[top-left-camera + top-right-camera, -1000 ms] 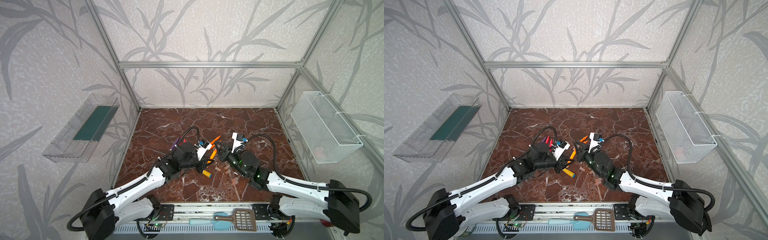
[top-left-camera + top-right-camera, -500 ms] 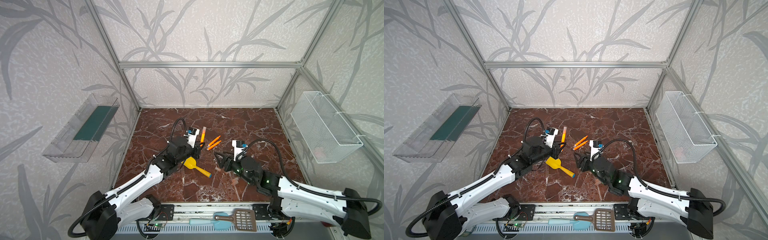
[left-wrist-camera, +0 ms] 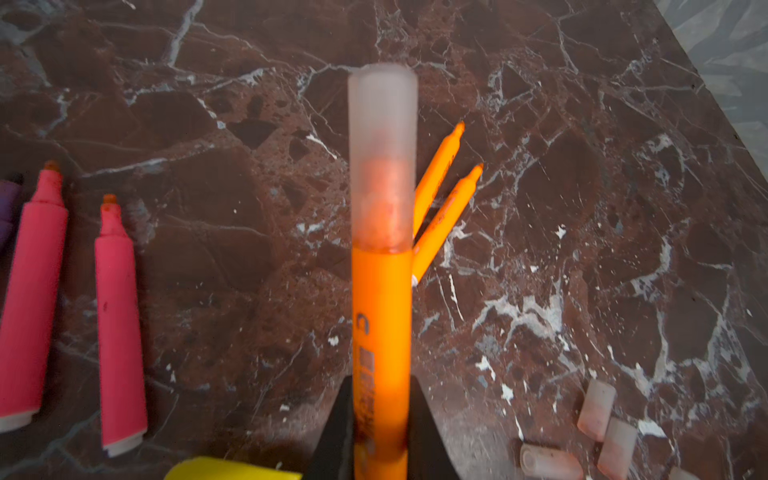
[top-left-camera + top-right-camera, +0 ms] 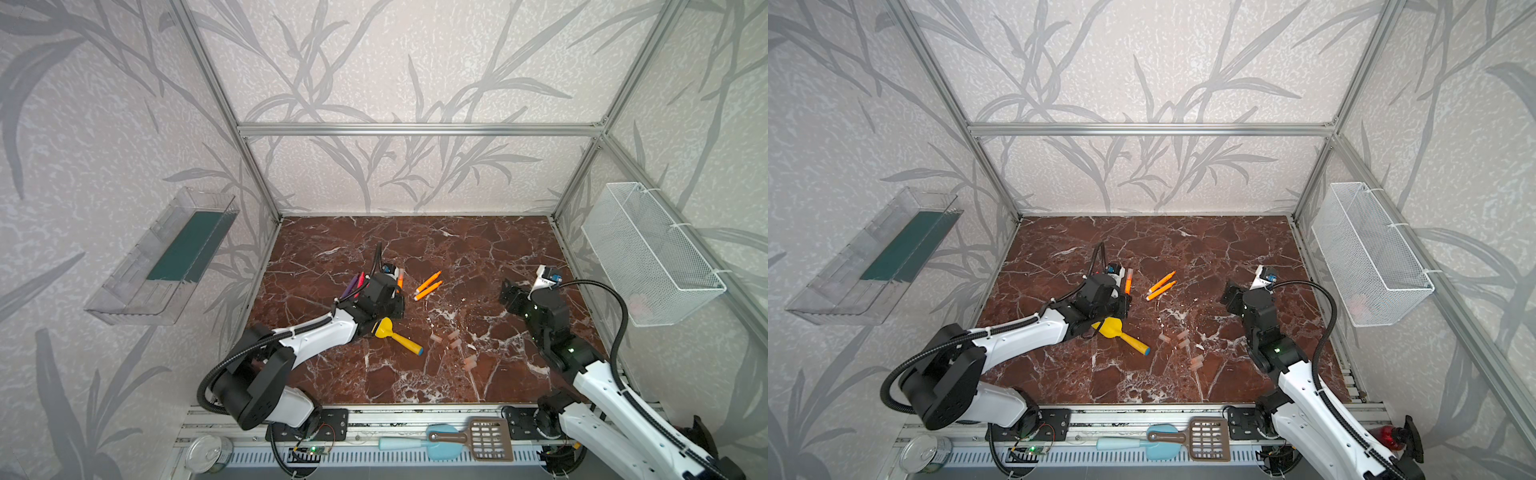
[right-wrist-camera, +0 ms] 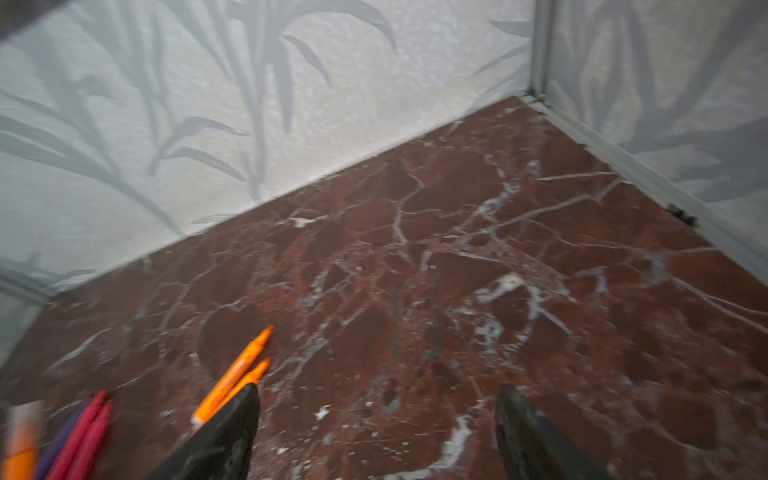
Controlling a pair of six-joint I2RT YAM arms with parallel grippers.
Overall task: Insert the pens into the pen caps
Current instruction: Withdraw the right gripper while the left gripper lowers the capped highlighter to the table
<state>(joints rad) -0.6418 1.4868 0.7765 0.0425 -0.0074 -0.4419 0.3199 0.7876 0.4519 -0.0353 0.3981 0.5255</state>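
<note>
Left gripper (image 3: 380,388) is clamped on the lower barrel of a capped orange pen (image 3: 381,332), its two black jaws pressing either side. A frosted, translucent cap (image 3: 382,158) sits over the pen's tip, and the orange tip shows faintly through it. Taking the back wall as twelve o'clock on the marble tabletop (image 4: 415,249), this gripper is at about nine o'clock from the middle, with the pen (image 4: 1128,280) pointing toward twelve.

Right gripper (image 5: 378,395) hangs at about three o'clock with its jaws spread wide and nothing between them. It is well apart from everything else on the table.

Two loose orange pens (image 4: 428,286) lie side by side, uncapped, near the middle of the table. They are at the left gripper's three o'clock, with their tips angled toward one o'clock. Two pink pens (image 3: 118,311) and a purple pen (image 3: 8,203), also uncapped, lie together at the left gripper's nine o'clock.

Several loose caps (image 4: 453,338) are scattered at about five o'clock from the middle. A yellow toy shovel (image 4: 395,332) with a blue-ended handle lies at seven o'clock, just beside the left arm.
</note>
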